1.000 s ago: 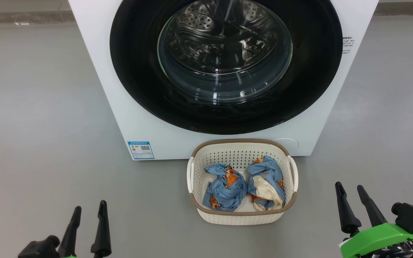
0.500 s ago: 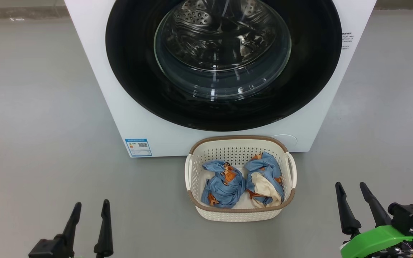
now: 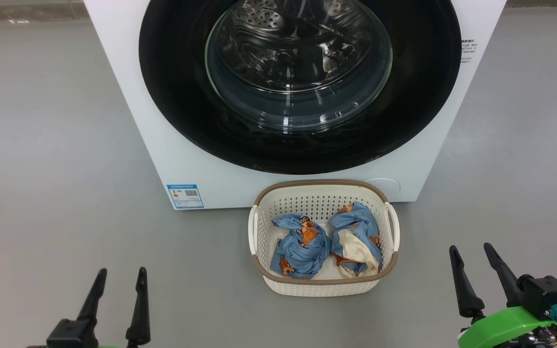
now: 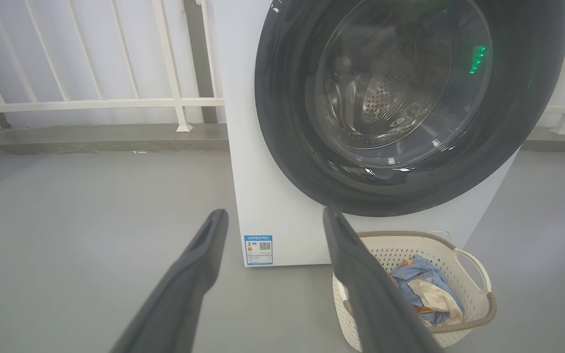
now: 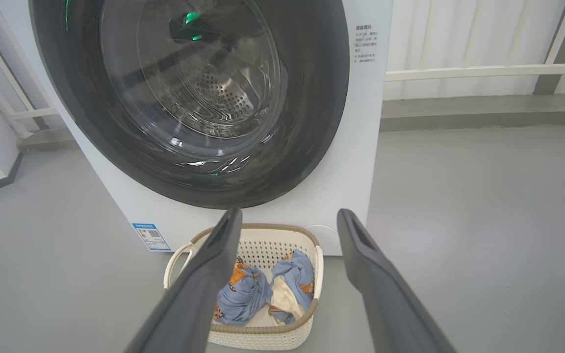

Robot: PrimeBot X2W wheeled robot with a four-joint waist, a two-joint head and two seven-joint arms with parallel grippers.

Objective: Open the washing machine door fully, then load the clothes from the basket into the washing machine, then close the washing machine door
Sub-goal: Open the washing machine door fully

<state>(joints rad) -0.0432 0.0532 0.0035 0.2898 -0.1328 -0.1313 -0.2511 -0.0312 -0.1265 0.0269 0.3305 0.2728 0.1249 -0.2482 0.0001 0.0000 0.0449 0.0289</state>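
At twelve o'clock from the basket (image 3: 322, 289) holding the clothes (image 3: 301, 247), the washing machine door (image 3: 177, 96) sits shut, so either tool, left (image 3: 121, 271) at nine or right (image 3: 469, 247) at three, both with fingers apart, should probably hook its rim and swing it wide.

The washer (image 3: 128, 96) is white, its door (image 3: 177, 96) glossy black. The basket (image 3: 324, 288) is cream, brown-rimmed. The clothes (image 3: 302, 246) are light blue with orange prints.
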